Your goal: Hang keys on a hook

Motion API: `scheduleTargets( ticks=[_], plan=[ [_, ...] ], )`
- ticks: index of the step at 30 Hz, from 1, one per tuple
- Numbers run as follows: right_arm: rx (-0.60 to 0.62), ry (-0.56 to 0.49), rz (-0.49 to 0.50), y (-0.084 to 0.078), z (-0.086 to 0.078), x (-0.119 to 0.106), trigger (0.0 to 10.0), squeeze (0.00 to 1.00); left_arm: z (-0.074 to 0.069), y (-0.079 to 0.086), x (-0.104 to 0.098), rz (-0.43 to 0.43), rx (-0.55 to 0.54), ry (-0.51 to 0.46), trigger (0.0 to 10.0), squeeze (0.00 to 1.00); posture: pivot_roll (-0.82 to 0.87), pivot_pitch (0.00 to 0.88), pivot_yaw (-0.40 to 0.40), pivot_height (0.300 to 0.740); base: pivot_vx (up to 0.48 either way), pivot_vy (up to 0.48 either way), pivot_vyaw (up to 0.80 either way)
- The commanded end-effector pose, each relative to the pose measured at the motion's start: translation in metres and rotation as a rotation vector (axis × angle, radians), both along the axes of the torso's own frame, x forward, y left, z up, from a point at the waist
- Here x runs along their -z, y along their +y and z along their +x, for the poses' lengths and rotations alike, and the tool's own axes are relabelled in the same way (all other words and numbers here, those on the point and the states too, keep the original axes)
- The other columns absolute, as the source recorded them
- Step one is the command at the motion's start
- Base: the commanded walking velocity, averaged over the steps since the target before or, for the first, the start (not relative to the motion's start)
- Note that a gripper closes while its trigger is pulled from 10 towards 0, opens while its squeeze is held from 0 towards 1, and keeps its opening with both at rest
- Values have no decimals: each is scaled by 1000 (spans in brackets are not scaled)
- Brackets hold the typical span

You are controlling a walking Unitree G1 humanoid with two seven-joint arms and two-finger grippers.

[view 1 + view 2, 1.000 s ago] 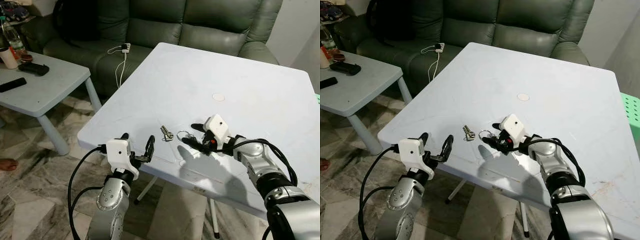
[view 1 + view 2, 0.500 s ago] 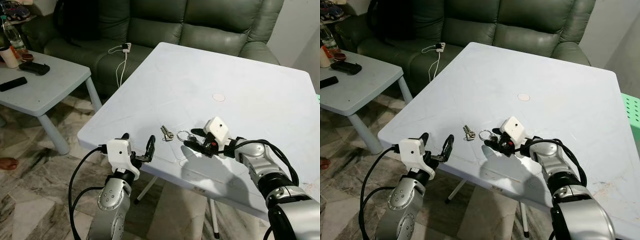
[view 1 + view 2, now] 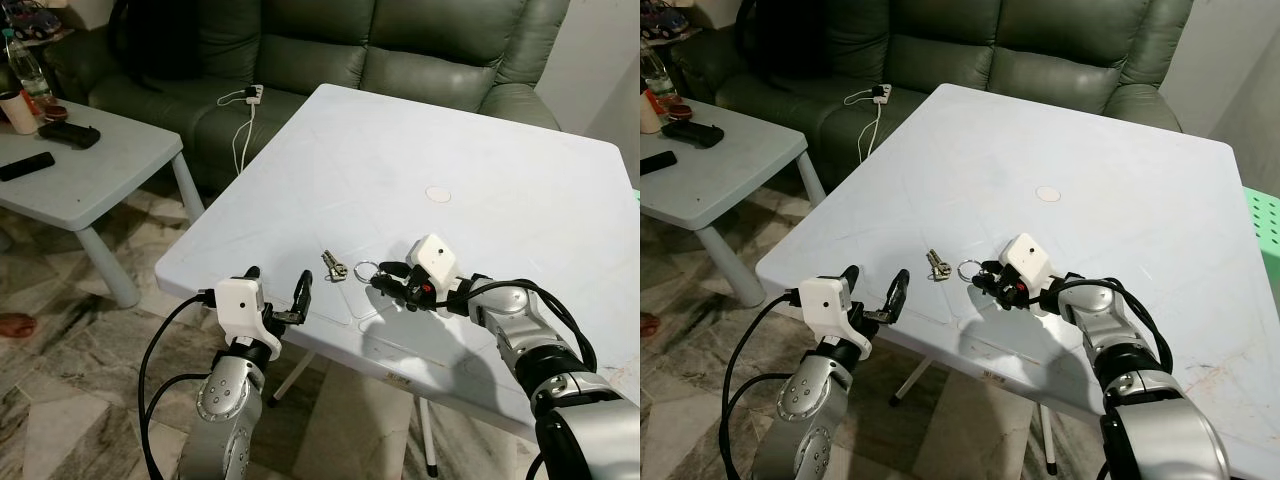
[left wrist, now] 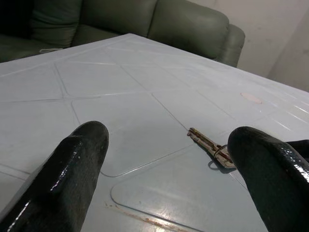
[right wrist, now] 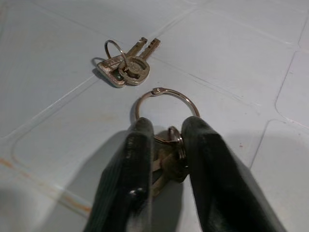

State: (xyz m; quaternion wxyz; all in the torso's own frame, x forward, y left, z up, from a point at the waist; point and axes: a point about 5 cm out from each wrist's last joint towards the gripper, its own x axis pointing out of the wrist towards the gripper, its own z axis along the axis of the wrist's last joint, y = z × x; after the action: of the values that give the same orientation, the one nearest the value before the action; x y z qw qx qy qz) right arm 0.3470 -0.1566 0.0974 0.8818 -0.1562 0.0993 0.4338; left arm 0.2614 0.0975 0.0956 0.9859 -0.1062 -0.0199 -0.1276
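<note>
On the white table [image 3: 480, 150], my right gripper [image 3: 384, 276] is low over the near part and shut on a bunch of keys [image 5: 166, 157]. The bunch's big ring [image 5: 166, 101] sticks out past the fingertips and lies on the table. A second, smaller set of two keys [image 3: 333, 266] on a small ring [image 5: 116, 53] lies loose just left of it, untouched. My left gripper [image 3: 275, 288] is open at the table's front edge, pointing toward the loose keys [image 4: 210, 144], with nothing between its fingers [image 4: 72, 164].
A grey-green sofa [image 3: 330, 50] stands behind the table with a white charger and cable [image 3: 245, 105] on its seat. A low side table [image 3: 90, 165] at the left carries a remote, a bottle and a cup. A small round mark [image 3: 437, 194] sits mid-table.
My right gripper's fingers, spread on either side of the ringed keys a second ago, have come together on them. The left arm has stayed put.
</note>
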Motion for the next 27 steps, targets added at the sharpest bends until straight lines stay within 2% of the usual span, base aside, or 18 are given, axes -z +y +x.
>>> scheduleTargets(
  ticks=[1,3,4,5,6,7,8,9,27],
  plan=[
    [13,-9,-15,1,3,-2,10000,0,-2,-16,-7,-72,6,-8,10000,0,58,81,-116,740,0,0,0],
    [26,-8,-12,1,3,-2,10000,0,-2,-16,-7,-72,5,-8,10000,0,59,83,-116,740,0,0,0],
    [40,-7,-13,1,4,-1,9412,0,-2,-16,-7,-72,4,-8,10000,0,60,84,-116,740,0,0,0],
    [42,-5,-14,1,4,-1,5569,0,-2,-16,-7,-73,3,-7,10000,0,60,85,-116,740,0,0,0],
    [41,-3,-7,1,4,-1,5569,0,-2,-16,-7,-73,2,-7,10000,0,60,85,-116,740,0,0,0],
    [47,-12,-3,1,4,-2,4392,0,-2,-16,-7,-73,2,-7,10000,0,60,85,-117,740,0,0,0],
    [47,-12,-3,1,4,-2,4392,0,-2,-16,-7,-73,2,-7,10000,0,60,85,-117,740,0,0,0],
    [54,-24,1,1,5,-3,0,0,-2,-16,-7,-73,1,-6,10000,0,59,86,-116,740,0,0,0],
    [86,-62,13,-3,8,-10,0,0,0,-16,-8,-84,-4,-4,10000,0,54,84,-116,740,0,0,0]
  ],
)
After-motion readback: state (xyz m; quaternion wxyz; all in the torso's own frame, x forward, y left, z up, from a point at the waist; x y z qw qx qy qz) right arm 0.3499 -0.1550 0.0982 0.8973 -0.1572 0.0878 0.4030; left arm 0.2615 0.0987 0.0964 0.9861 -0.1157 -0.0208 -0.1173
